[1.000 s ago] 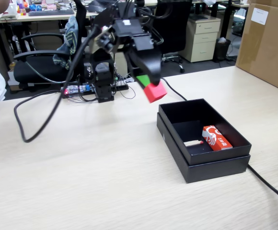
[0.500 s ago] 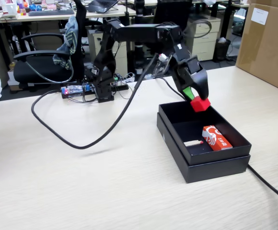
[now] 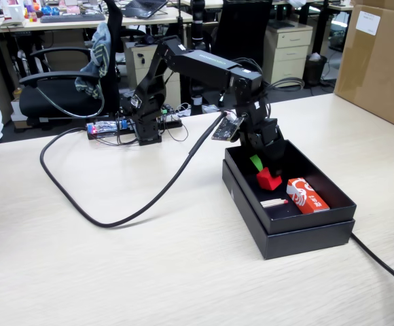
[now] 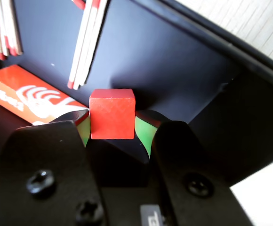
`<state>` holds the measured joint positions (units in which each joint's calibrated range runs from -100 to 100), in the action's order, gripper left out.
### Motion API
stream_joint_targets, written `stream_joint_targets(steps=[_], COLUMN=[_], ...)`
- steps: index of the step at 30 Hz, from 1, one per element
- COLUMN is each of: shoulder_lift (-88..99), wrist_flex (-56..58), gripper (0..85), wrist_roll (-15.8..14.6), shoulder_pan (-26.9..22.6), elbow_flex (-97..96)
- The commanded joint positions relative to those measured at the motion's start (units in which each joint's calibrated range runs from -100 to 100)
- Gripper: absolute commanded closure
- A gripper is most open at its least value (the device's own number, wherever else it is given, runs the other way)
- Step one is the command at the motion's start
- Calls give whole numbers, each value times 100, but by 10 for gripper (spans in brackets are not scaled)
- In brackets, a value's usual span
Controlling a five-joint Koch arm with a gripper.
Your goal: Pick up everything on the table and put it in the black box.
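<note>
The red cube (image 4: 112, 114) looks matt, with a fine crosshatch texture on its front face and slightly worn edges. Green pads (image 4: 141, 133) on either side of it look smooth, like rubber or tape. The gripper (image 4: 112, 123) shells are black plastic, faintly grainy, with dark metal screws (image 4: 38, 182) set in. The black box (image 3: 304, 236) is matt cardboard, dull inside and out. The red-and-white packet (image 4: 30, 100) is printed card with a soft sheen. The table (image 3: 115, 272) is pale wood-grain laminate, smooth. The black cable (image 3: 81, 207) looks rubbery and slightly glossy. The brown carton (image 3: 377, 64) is plain matt cardboard
</note>
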<state>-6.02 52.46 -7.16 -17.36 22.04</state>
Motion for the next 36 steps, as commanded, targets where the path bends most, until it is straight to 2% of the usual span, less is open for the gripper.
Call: stream_joint_targets(steps=[1,4,8,13,20,22,26,30,33,36], shoulder_lift=[114,103,91,275,1824,2960,4016,5335,6265,7033], wrist_flex=[-49,-49,-49,-49,-58,-84,-144,-274,-1017,-1751], gripper=[843,842,571,410,402,399,388,360,360,363], wrist_roll=[-34,-39,-24,-20,-10,-10,29,215,435,518], shoulder_pan=[44,44,24,29,147,381,728,1123,1368,1582], elbow_flex=[126,62,-65,-74,307,470,189,-1044,-2413,-3564])
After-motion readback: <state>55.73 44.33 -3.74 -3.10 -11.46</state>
